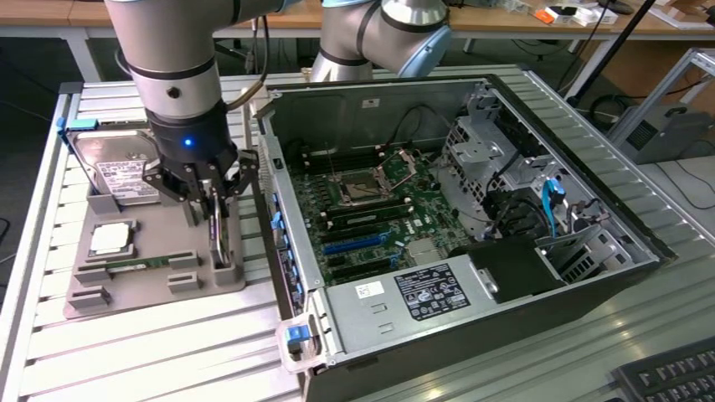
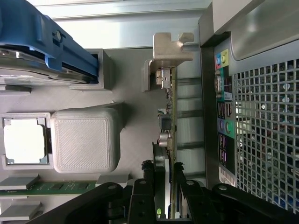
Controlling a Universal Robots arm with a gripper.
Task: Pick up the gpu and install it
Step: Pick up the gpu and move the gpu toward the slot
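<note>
The gpu [image 1: 220,239] stands on its edge in a slot at the near end of the grey holder tray [image 1: 156,289], just beside the open computer case [image 1: 447,218]. In the wrist view the gpu [image 2: 167,121] is edge-on, a thin green board with its silver bracket resting in the tray's end post. My gripper [image 1: 213,201] reaches straight down over it. Its black fingers [image 2: 142,196] press against both faces of the card, so my gripper [image 2: 164,196] is shut on it. The card's lower edge still sits in the tray.
On the tray lie a hard drive [image 1: 117,172] in a blue caddy [image 2: 42,42], a processor [image 1: 110,239] and a memory stick [image 1: 140,265]. The case's rear panel [image 2: 224,116] stands close beside the card. The motherboard [image 1: 369,218] lies exposed inside. A keyboard [image 1: 671,377] sits at the exterior view's lower right.
</note>
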